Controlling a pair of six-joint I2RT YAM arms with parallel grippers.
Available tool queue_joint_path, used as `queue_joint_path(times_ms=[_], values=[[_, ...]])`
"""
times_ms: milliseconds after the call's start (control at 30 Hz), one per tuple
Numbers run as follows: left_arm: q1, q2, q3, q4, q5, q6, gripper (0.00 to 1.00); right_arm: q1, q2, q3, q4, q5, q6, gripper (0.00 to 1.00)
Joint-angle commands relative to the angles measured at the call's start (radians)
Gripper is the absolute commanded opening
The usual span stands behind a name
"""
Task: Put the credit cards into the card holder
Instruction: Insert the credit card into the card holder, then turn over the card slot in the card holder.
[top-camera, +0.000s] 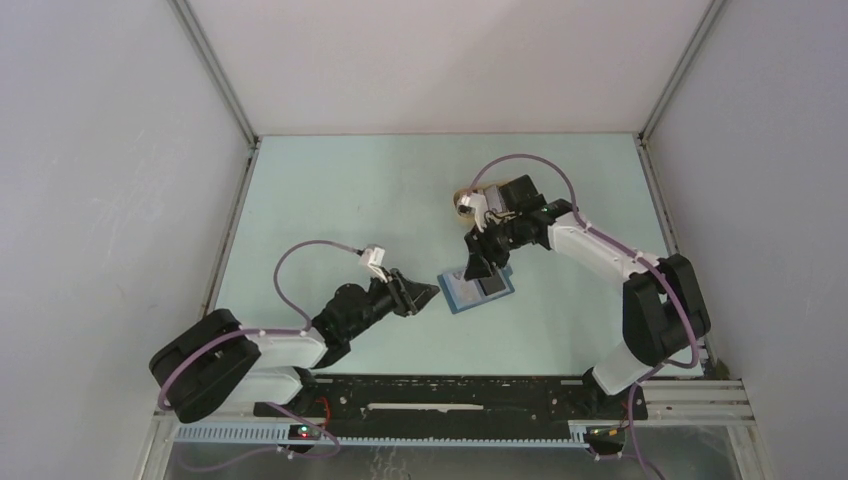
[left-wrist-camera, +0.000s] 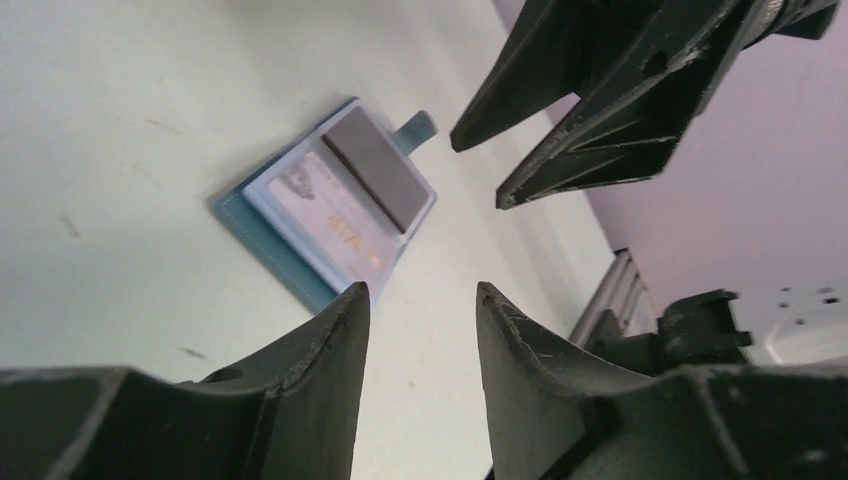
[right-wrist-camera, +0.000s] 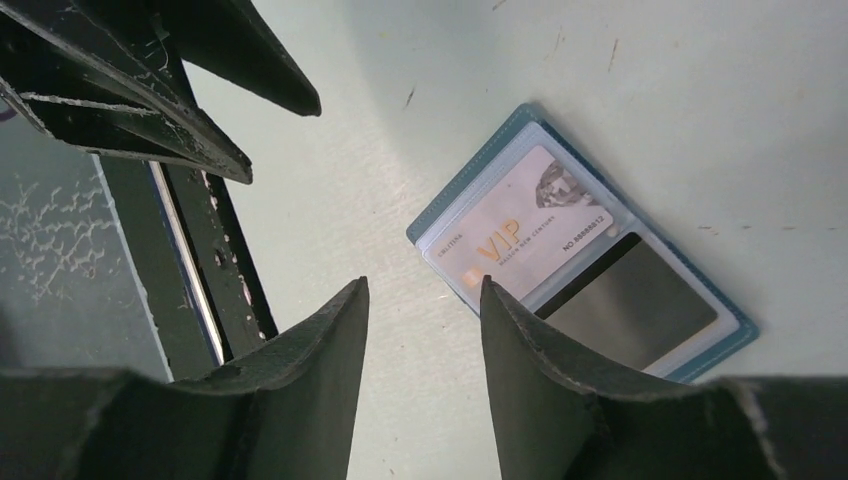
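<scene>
The teal-blue card holder lies open and flat on the table between my two grippers. A whitish VIP credit card lies on its lighter blue inside. A dark grey card lies beside it with a narrow gap between them. The left wrist view shows the holder, its snap tab, the whitish card and the dark card. My left gripper is open and empty just left of the holder. My right gripper is open and empty, low over the holder's far edge.
A tan oval tray sits behind the right arm's wrist, mostly hidden by it. The black rail runs along the table's near edge. White walls enclose the table on three sides.
</scene>
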Motion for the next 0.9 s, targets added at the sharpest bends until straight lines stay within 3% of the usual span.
queue_joint_path(times_ms=[0,167,367,533,867], values=[[-0.006,-0.009,-0.008,0.119,0.046,-0.063,0.49,-0.023,-0.056,0.007,0.028,-0.015,-0.052,0.51],[-0.006,0.119,0.014,0.282,0.095,-0.158,0.49,-0.048,0.000,0.006,0.045,-0.003,-0.007,0.38],[-0.007,0.395,0.078,0.452,0.118,-0.276,0.44,-0.076,0.109,0.039,0.019,-0.030,0.047,0.34],[-0.008,0.522,0.134,0.446,0.103,-0.312,0.43,-0.063,0.188,0.068,-0.006,-0.017,0.081,0.23],[-0.013,0.554,0.194,0.273,0.048,-0.311,0.43,-0.043,0.264,0.091,-0.003,0.067,0.129,0.11]])
